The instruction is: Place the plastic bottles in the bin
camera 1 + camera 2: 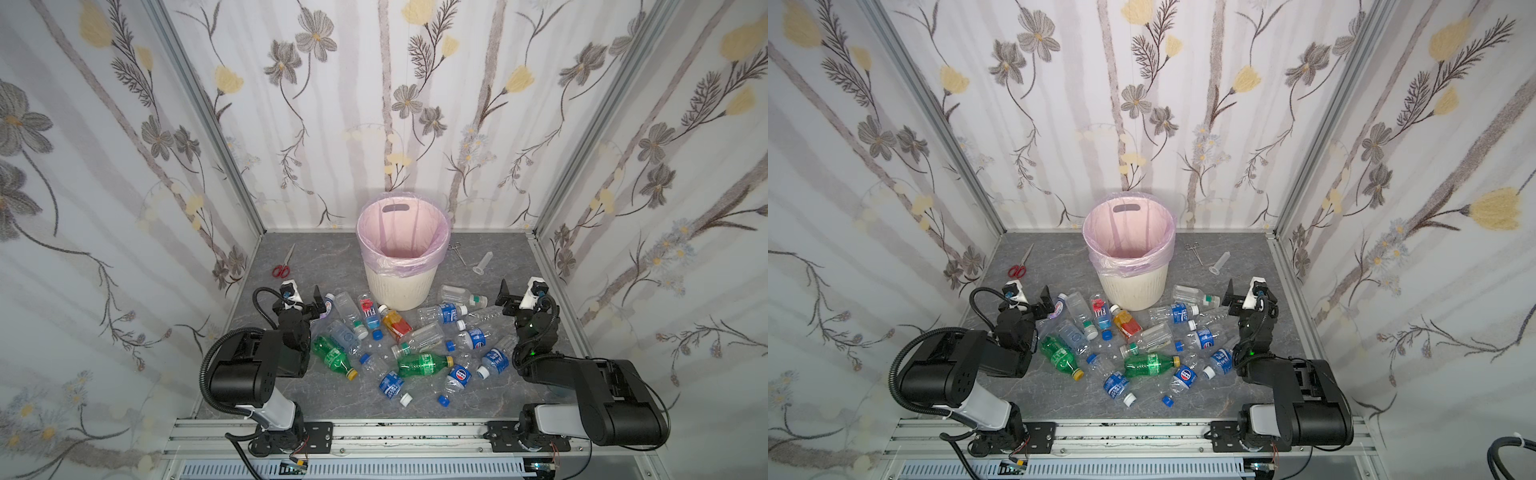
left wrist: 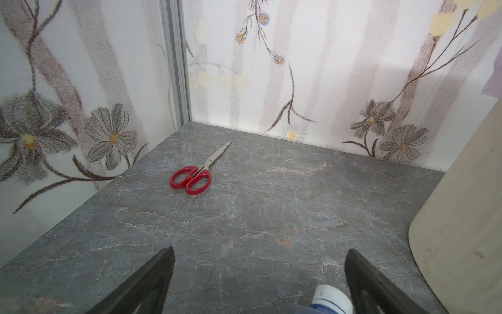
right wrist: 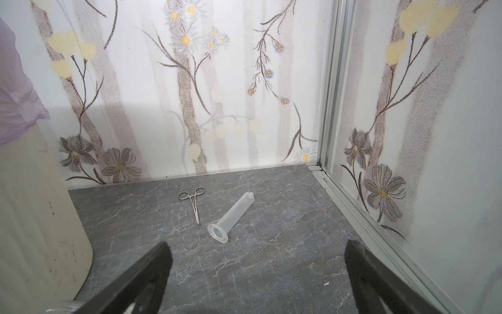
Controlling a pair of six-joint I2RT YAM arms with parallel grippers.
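Several plastic bottles (image 1: 415, 336) lie in a heap on the grey floor in front of the bin (image 1: 397, 291). Most are clear with blue labels, two are green (image 1: 332, 357) and one is orange (image 1: 395, 324). The cream bin, lined with a pink bag, stands upright at the back centre in both top views (image 1: 1133, 291). My left gripper (image 1: 309, 303) hangs open at the heap's left edge. In the left wrist view a white-capped bottle (image 2: 330, 297) sits just inside one finger of that gripper (image 2: 260, 252). My right gripper (image 1: 517, 297) is open at the heap's right edge, and nothing lies between its fingers (image 3: 258, 247).
Red-handled scissors (image 1: 282, 268) lie left of the bin. Steel forceps (image 1: 457, 251) and a clear flared tube (image 1: 484, 264) lie to its right. Flowered walls with aluminium corner posts close in three sides. Blue caps (image 1: 444, 400) sit on some of the bottles.
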